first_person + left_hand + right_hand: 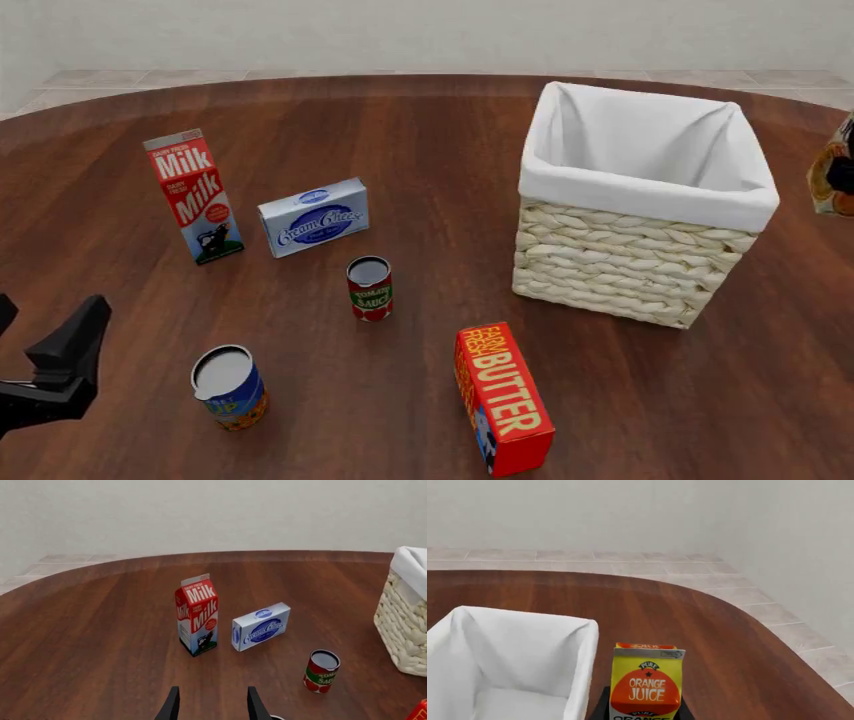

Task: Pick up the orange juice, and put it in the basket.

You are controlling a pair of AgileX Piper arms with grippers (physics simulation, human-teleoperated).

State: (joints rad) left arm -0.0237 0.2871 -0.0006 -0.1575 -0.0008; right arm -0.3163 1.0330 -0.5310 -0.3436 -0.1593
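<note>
**Desk:** Left wrist view?

**Photographer:** Left gripper [212, 707] jaws spread, empty, over the counter [100, 630].

**Desk:** Front?

**Photographer:** Orange juice [833, 178], cropped at the frame edge, is raised beside the basket [641, 275].

**Desk:** Right wrist?

**Photographer:** Jaws hold the carton; fingers mostly hidden. Released now, it would likely land outside the basket's rim.

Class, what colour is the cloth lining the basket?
White; the basket liner shows best in the front view.
</note>
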